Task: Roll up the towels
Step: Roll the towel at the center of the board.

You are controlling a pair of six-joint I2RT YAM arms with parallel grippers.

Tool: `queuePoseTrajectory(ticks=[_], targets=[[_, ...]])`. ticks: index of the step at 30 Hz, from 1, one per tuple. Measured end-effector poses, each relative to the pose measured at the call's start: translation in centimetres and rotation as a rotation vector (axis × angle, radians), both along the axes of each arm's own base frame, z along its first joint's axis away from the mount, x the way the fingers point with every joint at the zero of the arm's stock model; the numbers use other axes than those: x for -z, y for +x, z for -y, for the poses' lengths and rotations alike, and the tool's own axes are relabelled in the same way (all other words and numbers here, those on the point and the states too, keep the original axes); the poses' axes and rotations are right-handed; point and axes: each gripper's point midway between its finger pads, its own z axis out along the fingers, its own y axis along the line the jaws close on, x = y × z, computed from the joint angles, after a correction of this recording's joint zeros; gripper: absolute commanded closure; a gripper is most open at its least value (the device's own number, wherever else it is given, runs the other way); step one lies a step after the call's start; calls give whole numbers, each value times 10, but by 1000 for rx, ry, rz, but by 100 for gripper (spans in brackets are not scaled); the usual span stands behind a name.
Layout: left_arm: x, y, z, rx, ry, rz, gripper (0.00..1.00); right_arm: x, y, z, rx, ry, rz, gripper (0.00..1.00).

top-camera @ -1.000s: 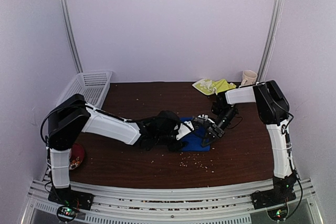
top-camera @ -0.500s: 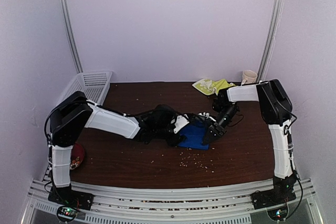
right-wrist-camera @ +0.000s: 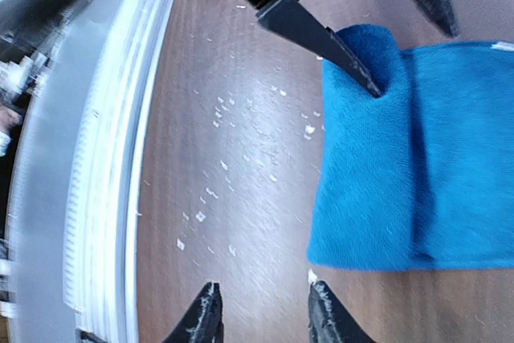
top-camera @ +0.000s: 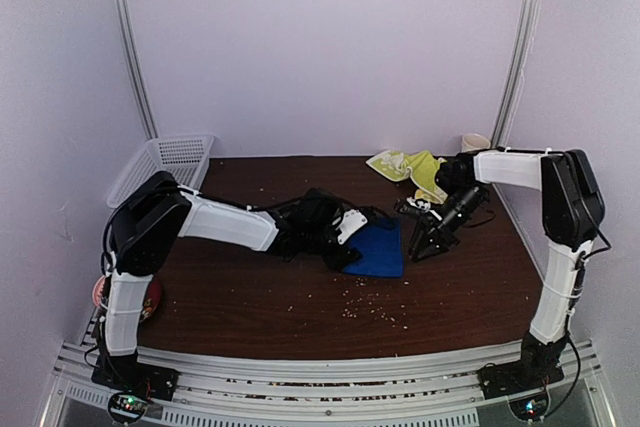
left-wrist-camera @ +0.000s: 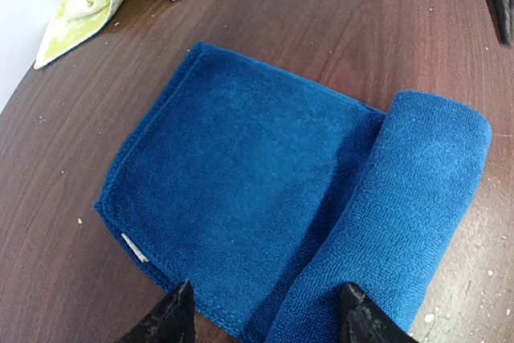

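left end effector [left-wrist-camera: 265,301]: apart, tips on the half-rolled blue towel [left-wrist-camera: 241,166], lower edge cropped
right end effector [right-wrist-camera: 262,301]: apart, nothing in it

No writing, brand, number or sign can be read in any view. The only label is a small white tag [left-wrist-camera: 133,247] at the hem of the plain royal-blue terry towel [left-wrist-camera: 241,174], and any print on it is too small to make out.
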Motion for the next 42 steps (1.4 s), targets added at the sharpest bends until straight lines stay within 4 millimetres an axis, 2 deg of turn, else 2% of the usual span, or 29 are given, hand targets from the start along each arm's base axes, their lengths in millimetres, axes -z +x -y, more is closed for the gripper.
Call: queuePoseTrajectory(ticks=[2, 3, 6, 7, 12, 16, 23, 28, 29, 33, 37, 40, 42], targets=[[-1, 3, 3, 4, 1, -10, 38, -4, 4, 11, 21, 4, 88, 45], [-1, 5, 5, 5, 1, -15, 38, -4, 6, 15, 34, 4, 141, 35], [1, 8, 10, 14, 4, -34, 38, 1, 3, 30, 60, -13, 321, 20], [2, 8, 11, 16, 4, -41, 38, 6, -2, 35, 59, -18, 416, 17], [3, 10, 12, 28, -1, -74, 38, 13, -8, 38, 60, -19, 650, 11], [4, 12, 14, 39, -2, -99, 38, 23, -8, 22, 7, -30, 832, 11], [6, 13, 16, 53, -8, -133, 38, 41, -4, -21, -67, -100, 1078, 11], [6, 11, 15, 59, -12, -147, 38, 53, 9, -32, -48, -197, 1200, 20], [6, 11, 16, 60, -12, -149, 38, 52, 13, -32, -37, -213, 1224, 26], [6, 12, 16, 61, -11, -155, 38, 56, 26, -29, 11, -279, 1267, 39], [6, 12, 15, 63, -12, -158, 38, 61, 34, -26, 43, -330, 1278, 49], [6, 12, 15, 63, -13, -160, 38, 63, 34, -26, 43, -344, 1283, 67], [6, 11, 15, 65, -14, -162, 38, 65, 33, -26, 49, -348, 1277, 75]])
